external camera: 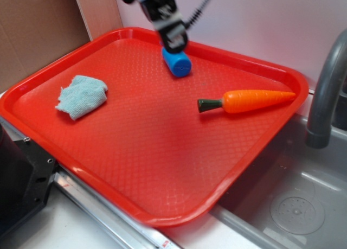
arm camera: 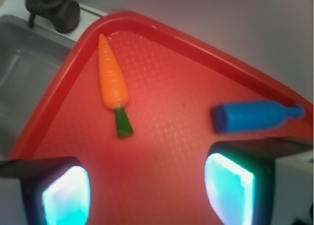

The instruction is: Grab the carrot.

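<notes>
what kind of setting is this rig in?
Probably a toy kitchen sink mock-up: a grey faucet over a sink basin, with a red tray holding a plastic carrot and blue bottle.

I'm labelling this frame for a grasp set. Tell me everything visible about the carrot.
The carrot is a smooth, glossy orange toy, plastic by its look, long and tapered, with faint ridges and a short dark green stem. It lies flat on the red tray near the edge beside the sink, with its tip toward that edge and its stem toward the tray's middle. Only the tray touches it. The blue bottle lies apart from it, and the end effector is open and clear of it.
</notes>
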Action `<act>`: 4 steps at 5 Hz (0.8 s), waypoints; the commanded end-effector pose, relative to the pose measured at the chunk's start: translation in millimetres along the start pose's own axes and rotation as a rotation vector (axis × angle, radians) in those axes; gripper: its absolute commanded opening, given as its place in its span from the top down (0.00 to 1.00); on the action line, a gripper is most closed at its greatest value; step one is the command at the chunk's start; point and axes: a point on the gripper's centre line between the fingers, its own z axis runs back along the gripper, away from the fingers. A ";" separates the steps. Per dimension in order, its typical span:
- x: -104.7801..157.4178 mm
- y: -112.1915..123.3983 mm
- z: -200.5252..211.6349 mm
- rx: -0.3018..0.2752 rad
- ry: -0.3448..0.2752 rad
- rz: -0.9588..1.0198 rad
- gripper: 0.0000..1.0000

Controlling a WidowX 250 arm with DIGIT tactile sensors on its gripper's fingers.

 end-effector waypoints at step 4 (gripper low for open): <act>47.3 -39.1 -109.3 -0.023 0.166 -0.242 1.00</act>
